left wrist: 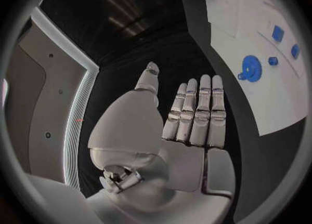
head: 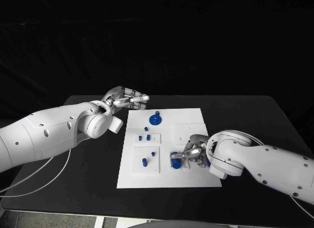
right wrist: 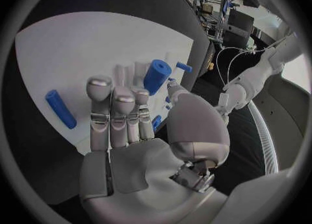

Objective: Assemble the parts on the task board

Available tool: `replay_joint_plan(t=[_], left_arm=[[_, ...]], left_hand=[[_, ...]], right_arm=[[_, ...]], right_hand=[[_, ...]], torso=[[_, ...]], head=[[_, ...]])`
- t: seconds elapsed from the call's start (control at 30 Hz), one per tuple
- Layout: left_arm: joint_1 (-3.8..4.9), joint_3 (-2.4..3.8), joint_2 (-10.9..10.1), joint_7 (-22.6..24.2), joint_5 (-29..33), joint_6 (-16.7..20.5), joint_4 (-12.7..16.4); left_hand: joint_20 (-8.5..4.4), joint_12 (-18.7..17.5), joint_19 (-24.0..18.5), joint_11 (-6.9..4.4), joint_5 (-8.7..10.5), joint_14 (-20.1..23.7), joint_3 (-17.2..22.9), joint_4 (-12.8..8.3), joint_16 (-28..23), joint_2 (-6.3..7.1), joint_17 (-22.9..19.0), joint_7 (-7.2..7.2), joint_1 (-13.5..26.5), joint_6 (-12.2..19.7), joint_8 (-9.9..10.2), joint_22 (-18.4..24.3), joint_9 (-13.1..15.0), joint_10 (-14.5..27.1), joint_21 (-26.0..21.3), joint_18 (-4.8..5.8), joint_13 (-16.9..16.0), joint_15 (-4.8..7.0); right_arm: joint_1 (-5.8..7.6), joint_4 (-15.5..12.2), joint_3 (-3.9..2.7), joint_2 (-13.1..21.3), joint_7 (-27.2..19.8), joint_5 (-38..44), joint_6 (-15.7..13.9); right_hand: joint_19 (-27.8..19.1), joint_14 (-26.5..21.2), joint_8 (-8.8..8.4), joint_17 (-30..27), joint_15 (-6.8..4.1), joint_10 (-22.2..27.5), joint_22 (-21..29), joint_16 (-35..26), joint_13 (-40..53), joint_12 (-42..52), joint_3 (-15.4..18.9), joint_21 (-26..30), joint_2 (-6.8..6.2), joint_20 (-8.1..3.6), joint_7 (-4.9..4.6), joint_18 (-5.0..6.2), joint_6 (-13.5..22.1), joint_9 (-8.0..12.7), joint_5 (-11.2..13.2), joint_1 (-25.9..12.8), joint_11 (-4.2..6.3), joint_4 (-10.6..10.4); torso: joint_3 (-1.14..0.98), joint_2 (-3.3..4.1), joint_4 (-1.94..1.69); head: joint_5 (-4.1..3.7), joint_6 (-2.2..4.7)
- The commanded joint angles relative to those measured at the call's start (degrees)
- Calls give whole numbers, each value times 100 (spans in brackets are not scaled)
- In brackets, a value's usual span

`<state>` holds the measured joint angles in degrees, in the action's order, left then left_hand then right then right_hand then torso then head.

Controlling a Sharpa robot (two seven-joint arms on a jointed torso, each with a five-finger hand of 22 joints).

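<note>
right silver hand (head: 193, 151) hovers with fingers together over the near right part of the white task board (head: 187, 178), holding nothing.

a stubby blue plastic cylinder (right wrist: 156, 76) stands upright in the board just beyond its fingertips (right wrist: 122, 99), long axis rising off the plate; a slimmer blue plastic peg (right wrist: 60, 108) lies flat off to one side, long axis along the board. the right hand is much the nearer; the left silver hand (head: 126, 99), open and empty, waits off the board's far left corner, near a round blue plastic gear (head: 155, 118).
</note>
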<state>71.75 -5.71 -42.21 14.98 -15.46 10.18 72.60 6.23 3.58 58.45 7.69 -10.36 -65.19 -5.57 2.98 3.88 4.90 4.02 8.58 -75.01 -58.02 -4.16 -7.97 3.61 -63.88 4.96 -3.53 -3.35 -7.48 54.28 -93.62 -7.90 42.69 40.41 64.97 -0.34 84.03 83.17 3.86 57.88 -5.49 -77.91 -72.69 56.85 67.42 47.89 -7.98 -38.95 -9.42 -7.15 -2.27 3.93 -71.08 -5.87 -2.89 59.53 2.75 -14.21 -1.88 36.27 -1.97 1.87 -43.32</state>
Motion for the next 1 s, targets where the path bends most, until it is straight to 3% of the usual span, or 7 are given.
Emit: replay_joint_plan(t=[0.03,0.23,0.4,0.63,0.83,0.93,1.0], left_arm=[[5,4,13,20,-36,-69,-4],[4,3,10,25,-47,-70,-41],[3,1,11,26,-50,-74,-69],[2,-4,21,24,-52,-78,-101],[1,-13,34,12,-56,-98,-119],[1,-22,36,8,-59,-103,-123],[1,-28,36,7,-60,-106,-124]], left_hand=[[33,-11,12,23,17,33,10,33,-35,55,-1,0,-12,20,-10,6,-1,35,19,51,-2,-4],[33,-11,12,23,17,33,10,33,-35,55,-1,0,-12,20,-10,6,-1,35,19,51,-2,-4],[33,-11,12,23,17,33,10,33,-35,55,-1,0,-12,20,-10,6,-1,35,19,51,-2,-4],[36,-11,15,25,15,35,6,34,-34,37,0,1,-3,24,-10,30,-1,39,31,46,-2,-4],[36,-11,15,25,15,35,6,34,-34,37,0,1,-3,24,-10,30,-1,39,31,46,-2,-4],[36,-11,15,25,15,35,6,34,-34,37,0,1,-3,24,-10,30,-1,39,31,46,-2,-4],[36,-11,15,25,15,35,6,34,-34,37,0,1,-3,24,-10,30,-1,39,31,46,-2,-4]], right_arm=[[-12,-63,9,42,-108,81,-17],[-13,-227,4,191,-286,73,-32],[-13,-370,-51,333,-409,28,2],[-13,-494,-129,476,-510,-67,119],[-14,-536,-169,558,-565,-154,345],[-14,-538,-175,579,-551,-173,497],[-14,-535,-177,583,-525,-179,564]], right_hand=[[286,-8,-15,8,-42,-12,7,-29,10,-22,22,18,-8,-17,-6,-1,43,2,9,55,-20,31],[288,-3,-16,18,-46,-12,17,-40,21,-27,203,17,-53,-17,-9,12,55,-14,0,94,-23,-61],[287,-5,-18,8,-35,-2,22,-21,15,15,975,-4,345,2,-14,37,78,-81,-220,92,-28,255],[285,-10,-18,-8,-34,7,23,-6,-4,39,1399,-25,559,7,-14,43,88,-114,-493,76,-32,588],[285,-11,-19,-10,-33,15,23,5,-12,49,1409,-30,616,7,-16,41,88,-117,-669,135,-33,757],[286,-10,-20,-6,-33,10,14,13,-10,63,1320,-47,724,8,-15,33,60,-105,-1171,433,-30,1130],[284,-11,-25,-7,-40,12,10,14,-4,74,952,-50,700,7,-12,25,42,-70,-1132,693,-24,1385]], torso=[[-10,-1,-4],[-17,-8,3],[-15,-3,6],[-6,-1,8],[-5,-3,1],[-3,-1,0],[0,-1,0]], head=[[5,1],[17,8],[15,19],[10,30],[15,32],[16,21],[14,18]])
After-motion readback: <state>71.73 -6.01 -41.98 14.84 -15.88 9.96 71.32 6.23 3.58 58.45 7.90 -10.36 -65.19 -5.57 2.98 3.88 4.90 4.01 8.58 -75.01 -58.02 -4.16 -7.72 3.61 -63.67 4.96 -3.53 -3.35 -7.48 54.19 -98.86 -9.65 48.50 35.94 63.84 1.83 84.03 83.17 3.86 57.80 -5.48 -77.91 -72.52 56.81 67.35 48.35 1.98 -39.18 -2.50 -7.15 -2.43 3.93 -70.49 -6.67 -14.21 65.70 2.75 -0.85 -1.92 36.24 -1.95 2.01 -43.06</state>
